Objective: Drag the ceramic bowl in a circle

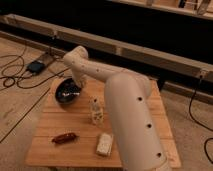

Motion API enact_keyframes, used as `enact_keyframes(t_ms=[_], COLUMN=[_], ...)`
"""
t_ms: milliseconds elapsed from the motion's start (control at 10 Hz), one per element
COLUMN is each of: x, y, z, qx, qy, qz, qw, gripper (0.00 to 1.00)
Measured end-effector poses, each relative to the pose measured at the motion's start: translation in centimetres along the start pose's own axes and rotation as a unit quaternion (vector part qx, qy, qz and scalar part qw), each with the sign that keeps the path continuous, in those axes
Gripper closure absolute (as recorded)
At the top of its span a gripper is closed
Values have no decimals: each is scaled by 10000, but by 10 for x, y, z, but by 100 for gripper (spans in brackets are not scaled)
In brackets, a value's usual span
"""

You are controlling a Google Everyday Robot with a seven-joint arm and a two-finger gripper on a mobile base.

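1. Bowl [66, 93]: dark and glossy, with pale glints inside. It sits flat on the far left part of the table [52, 152], close to the left edge.
2. Gripper [78, 84]: it reaches down onto the bowl's right rim. Its fingers are pressed together. Whether they pinch the rim or only rest against it cannot be told.
3. Arm [127, 107]: white and thick. It rises from the near right, crosses over the right half of the table, bends at a joint above the far edge and drops to the bowl.
4. Bottle [96, 112]: small and clear with a pale label. It stands upright near the middle of the table, nearer than the bowl and to its right, apart from it.
5. Red stick [65, 137]: a red-brown oblong thing lying flat on the near left part of the table, well apart from the bowl.
6. Packet [104, 144]: pale and flat. It lies to the right of the red stick, just beside the arm's thick lower section.
7. Cables [12, 80]: dark loops on the floor to the left of the table, with a small black box [36, 66] among them on the far side.
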Motion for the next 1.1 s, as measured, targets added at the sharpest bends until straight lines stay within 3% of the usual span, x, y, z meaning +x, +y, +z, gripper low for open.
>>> enact_keyframes(t_ms=[200,500,800,1100], x=[-27,-71,-98,-93], y=[-18,-11,40,102], z=[-5,-10,-5,1], qx=[110,163,-133,-515], qy=[-190,-520,-780,-819], qz=[-374,-573,-356,249], qw=[9991,9969,9962,9950], gripper=[100,100,100,100])
